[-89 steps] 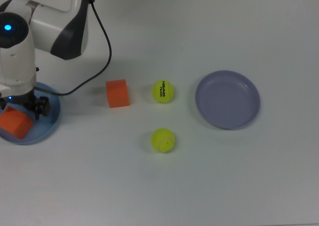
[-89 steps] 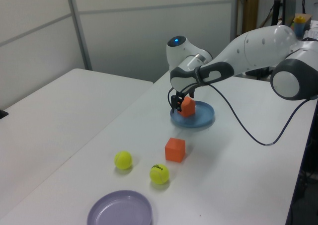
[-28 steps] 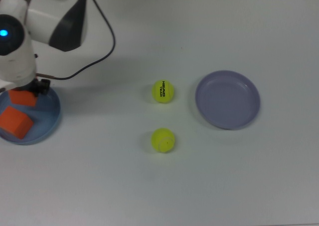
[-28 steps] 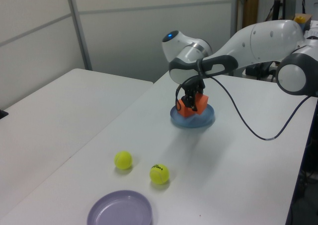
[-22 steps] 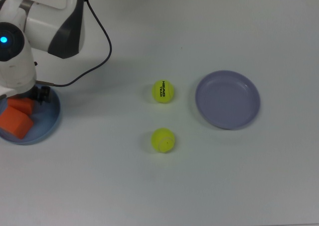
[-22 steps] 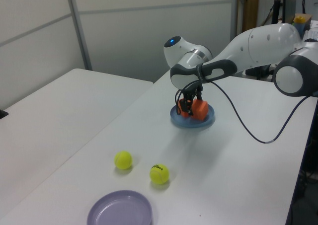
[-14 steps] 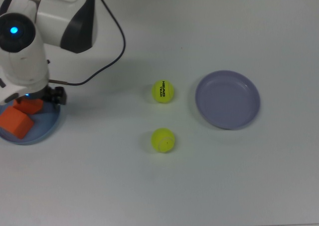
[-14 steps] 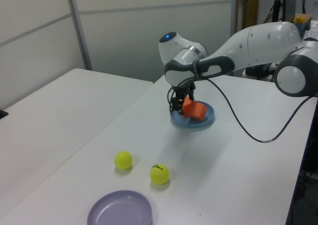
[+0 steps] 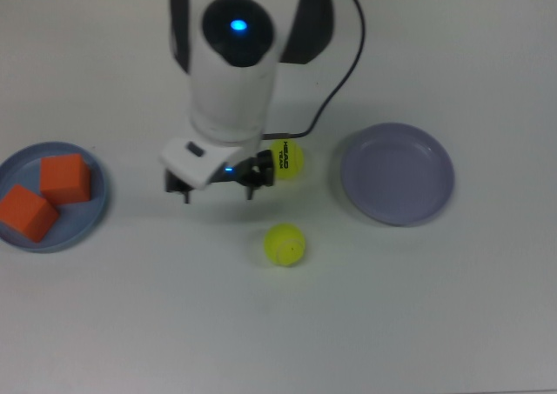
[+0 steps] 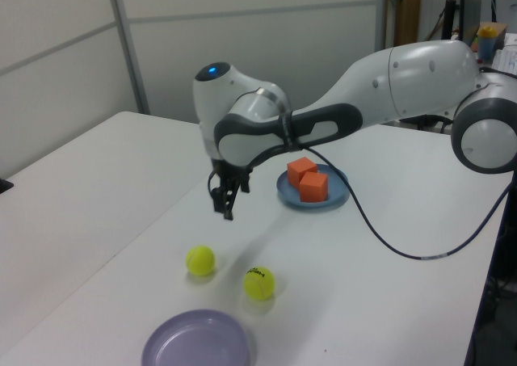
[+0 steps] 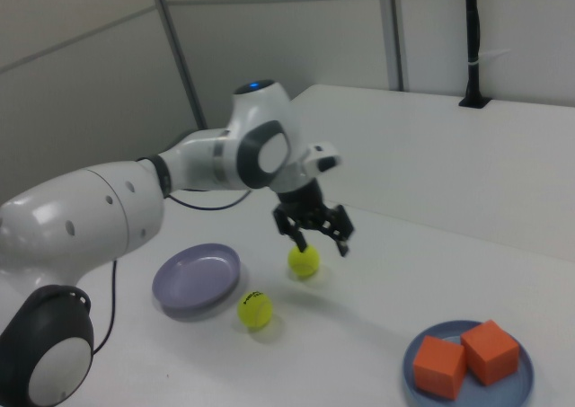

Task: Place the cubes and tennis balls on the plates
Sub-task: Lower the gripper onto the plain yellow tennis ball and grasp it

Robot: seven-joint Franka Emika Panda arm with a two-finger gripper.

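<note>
both cubes point(image 9: 48, 194) are sitting on the blue plate point(image 9: 94, 204), the balls point(image 9: 285, 243) lying loose near the empty purple plate point(image 9: 398, 173); the gripper point(image 11: 315, 230) is hovering wide and empty above them, and a glancing touch risks rolling one away.

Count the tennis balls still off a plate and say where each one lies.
2. The printed tennis ball lies on the table beside the lavender plate, partly under the arm. The plain tennis ball lies alone, below it in the top view.
</note>
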